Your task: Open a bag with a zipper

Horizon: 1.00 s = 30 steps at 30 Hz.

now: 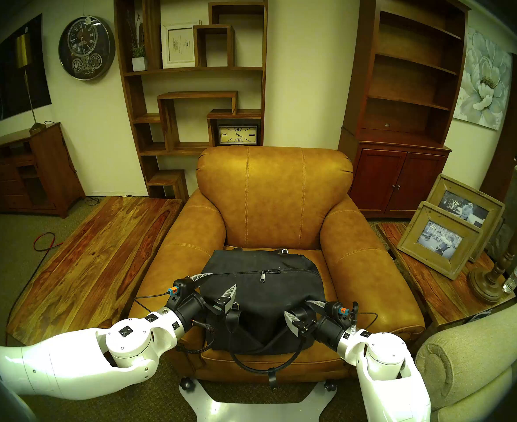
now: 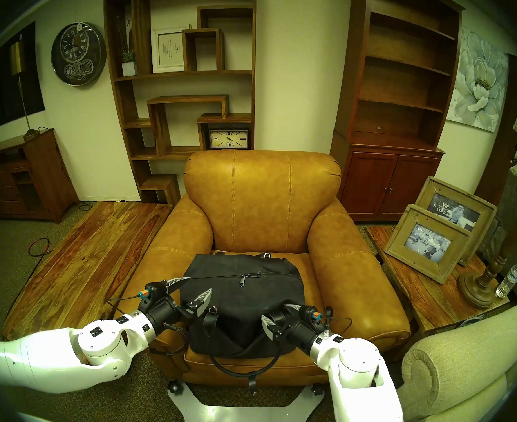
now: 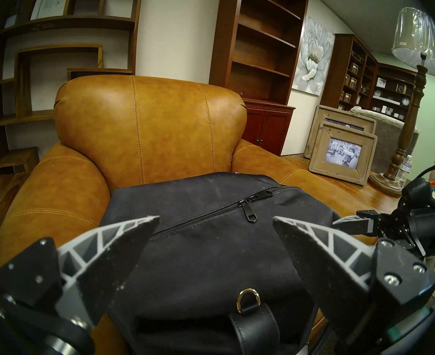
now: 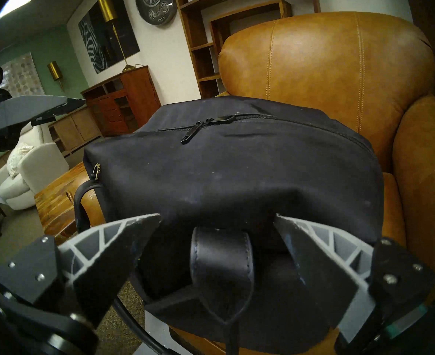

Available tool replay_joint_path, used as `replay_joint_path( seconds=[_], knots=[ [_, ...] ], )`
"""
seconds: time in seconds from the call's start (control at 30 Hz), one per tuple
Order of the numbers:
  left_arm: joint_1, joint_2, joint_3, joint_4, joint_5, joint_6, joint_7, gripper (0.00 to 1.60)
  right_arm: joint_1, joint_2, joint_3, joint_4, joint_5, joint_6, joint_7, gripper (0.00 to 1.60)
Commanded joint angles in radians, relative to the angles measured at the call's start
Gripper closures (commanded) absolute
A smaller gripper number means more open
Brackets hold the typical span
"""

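Note:
The black fabric bag (image 1: 260, 302) lies on the seat of a tan leather armchair (image 1: 275, 199). Its zipper (image 1: 239, 272) runs across the top, and the black pull tab (image 1: 263, 276) hangs near the middle. My left gripper (image 1: 223, 280) is open at the bag's left end, just above the fabric, with the pull tab (image 3: 248, 213) ahead of its fingers. My right gripper (image 1: 296, 308) is open at the bag's front right. In the right wrist view a black leather handle tab (image 4: 221, 254) sits between its fingers (image 4: 124, 244). A looped handle (image 1: 266, 362) hangs over the seat front.
The armchair's padded arms (image 1: 370, 275) flank the bag closely. A long wooden table (image 1: 93, 260) stands on my left. A side table (image 1: 433, 290) on my right holds picture frames (image 1: 439, 241), a lamp base and a water bottle (image 1: 516, 275). A beige sofa arm (image 1: 476, 351) is near my right arm.

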<state>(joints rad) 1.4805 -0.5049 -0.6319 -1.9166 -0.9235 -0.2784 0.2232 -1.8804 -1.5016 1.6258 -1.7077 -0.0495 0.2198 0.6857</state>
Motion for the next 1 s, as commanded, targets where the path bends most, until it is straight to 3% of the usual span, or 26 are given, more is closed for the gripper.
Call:
replay_joint_path(
  seconds=[0.0, 0.1, 0.13, 0.17, 0.2, 0.27, 0.37, 0.7, 0.9, 0.97],
  knots=[
    [-0.005, 0.001, -0.005, -0.007, 0.0, -0.003, 0.0, 0.0, 0.122, 0.024, -0.049, -0.037, -0.044, 0.026, -0.003, 0.0],
    [-0.005, 0.001, -0.005, -0.007, -0.001, -0.003, 0.0, 0.0, 0.13, 0.025, -0.051, -0.052, -0.047, 0.053, 0.005, 0.0],
    [-0.005, 0.002, -0.005, -0.008, -0.001, -0.004, 0.001, 0.0, 0.14, 0.032, -0.057, -0.058, -0.061, 0.097, 0.013, 0.0],
    [-0.005, 0.002, -0.005, -0.008, -0.001, -0.004, 0.001, 0.0, 0.115, 0.03, -0.051, -0.08, -0.067, 0.147, 0.007, 0.0],
    [-0.005, 0.002, -0.005, -0.008, -0.001, -0.004, 0.001, 0.0, 0.115, 0.03, -0.051, -0.08, -0.067, 0.147, 0.007, 0.0],
    [-0.005, 0.003, -0.005, -0.009, -0.002, -0.004, 0.001, 0.0, 0.041, 0.04, -0.038, -0.13, -0.079, 0.191, 0.01, 0.0],
    [-0.005, 0.003, -0.005, -0.009, -0.001, -0.004, 0.001, 0.0, -0.018, 0.036, -0.016, -0.164, -0.068, 0.182, 0.011, 0.0],
    [-0.006, 0.002, -0.005, -0.008, -0.001, -0.004, 0.001, 0.0, -0.105, 0.032, 0.013, -0.275, -0.038, 0.134, 0.052, 0.0],
    [-0.006, 0.003, -0.004, -0.009, -0.001, -0.004, 0.001, 0.0, -0.126, 0.022, 0.012, -0.335, -0.043, 0.071, 0.045, 0.0],
    [-0.006, 0.003, -0.004, -0.009, -0.002, -0.004, 0.002, 0.0, -0.087, 0.041, -0.011, -0.314, -0.077, 0.027, 0.042, 0.0]
  ],
)
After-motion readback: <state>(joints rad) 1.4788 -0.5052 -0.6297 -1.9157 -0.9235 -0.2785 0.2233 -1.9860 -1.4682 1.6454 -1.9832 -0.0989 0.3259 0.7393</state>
